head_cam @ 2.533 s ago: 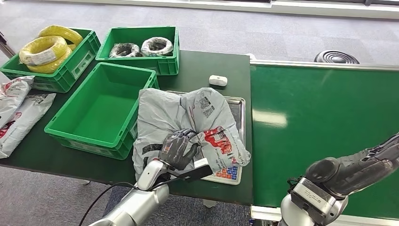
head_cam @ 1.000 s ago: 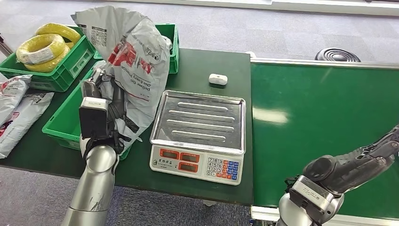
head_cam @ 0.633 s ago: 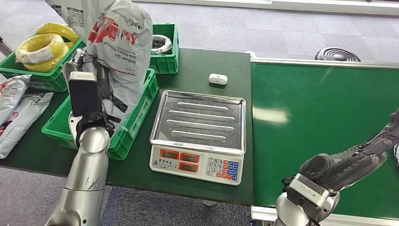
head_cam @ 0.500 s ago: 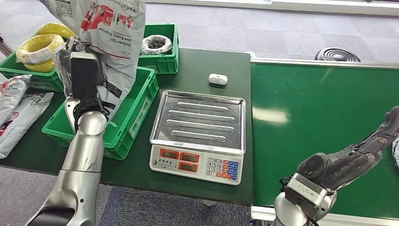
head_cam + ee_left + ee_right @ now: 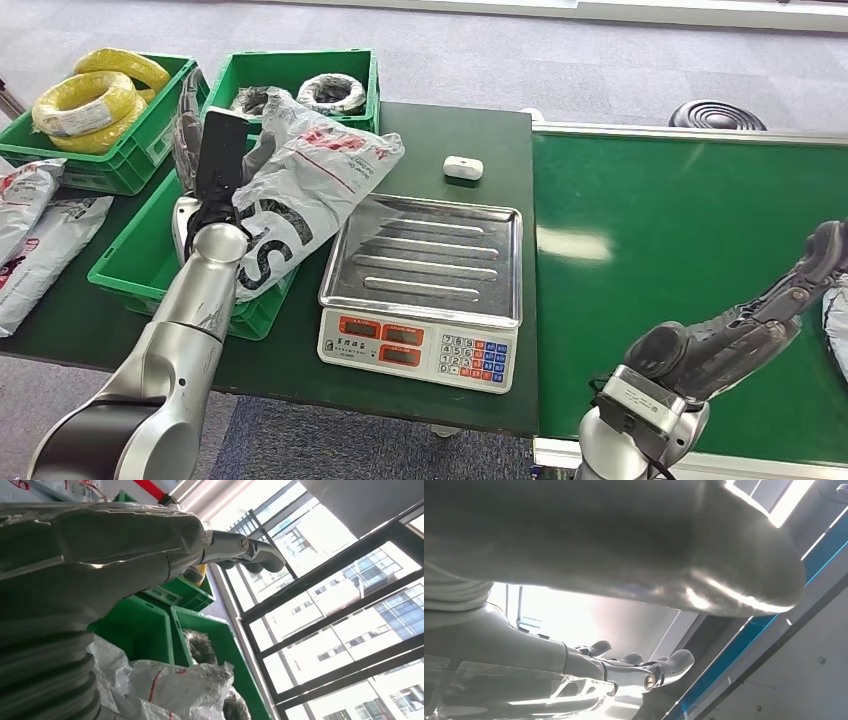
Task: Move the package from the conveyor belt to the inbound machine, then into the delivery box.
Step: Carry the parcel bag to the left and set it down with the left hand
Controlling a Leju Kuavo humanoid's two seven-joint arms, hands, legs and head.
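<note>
Left hand [image 5: 215, 150] is hovering open over the delivery box [image 5: 130, 272], fingers spread and off the package [image 5: 300, 190], which it was gripping overhead half a second ago. Package is now lying across the box's right rim, partly overhanging toward the scale [image 5: 425, 290], so the drop looks done but may need a nudge. Right hand [image 5: 644, 672] is hanging open over the conveyor belt [image 5: 690, 230].

Glossy crinkled plastic package [image 5: 300, 185]; shiny ribbed metal scale tray [image 5: 425, 258].
</note>
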